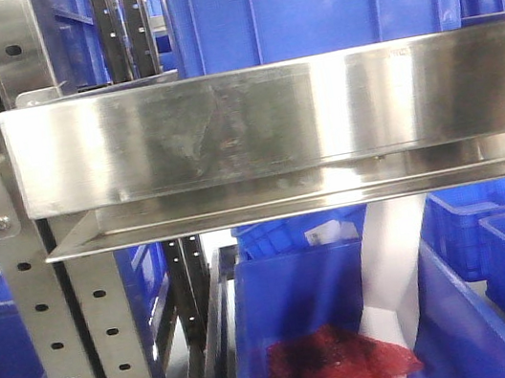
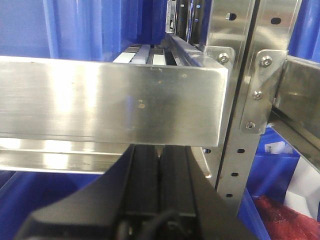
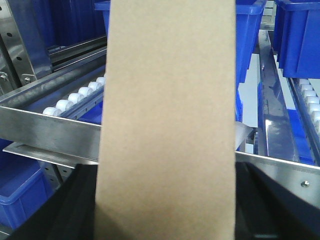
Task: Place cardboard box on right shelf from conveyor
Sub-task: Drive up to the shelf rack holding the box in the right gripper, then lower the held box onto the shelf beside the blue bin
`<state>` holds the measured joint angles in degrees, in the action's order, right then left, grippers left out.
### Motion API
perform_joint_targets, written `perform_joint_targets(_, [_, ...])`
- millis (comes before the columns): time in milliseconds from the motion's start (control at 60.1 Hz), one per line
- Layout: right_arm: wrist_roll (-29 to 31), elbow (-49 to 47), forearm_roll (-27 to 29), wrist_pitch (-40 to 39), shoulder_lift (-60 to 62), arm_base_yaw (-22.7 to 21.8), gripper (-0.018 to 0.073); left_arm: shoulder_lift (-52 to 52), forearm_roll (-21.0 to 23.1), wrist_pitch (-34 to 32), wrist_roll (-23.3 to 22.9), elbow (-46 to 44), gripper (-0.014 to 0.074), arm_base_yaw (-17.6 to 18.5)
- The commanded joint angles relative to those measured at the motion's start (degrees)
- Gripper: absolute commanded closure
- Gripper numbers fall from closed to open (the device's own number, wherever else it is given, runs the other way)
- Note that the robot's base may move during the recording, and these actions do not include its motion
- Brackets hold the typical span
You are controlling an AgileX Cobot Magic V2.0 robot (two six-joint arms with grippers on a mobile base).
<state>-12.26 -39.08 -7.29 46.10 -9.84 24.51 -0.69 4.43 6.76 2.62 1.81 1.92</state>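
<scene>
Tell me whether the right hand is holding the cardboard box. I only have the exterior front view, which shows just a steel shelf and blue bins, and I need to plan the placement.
Observer: Yes. In the right wrist view the cardboard box stands upright in the right hand, with its dark fingers on either side.
Operator: Where is it relative to the right shelf?
Observer: It is in front of the right shelf, hiding the middle of the front lip.
Operator: And the left hand?
Observer: The left hand has its fingers together with nothing between them, pointing under another steel lip.
</scene>
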Motion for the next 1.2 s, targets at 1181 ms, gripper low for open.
perform_joint_targets(1181, [31.1, -24.4, -7.5, -16.0, -35.0, -0.2, 0.0361, -0.8, 0.3, -4.9, 0.0, 0.5, 0.0713, -0.1])
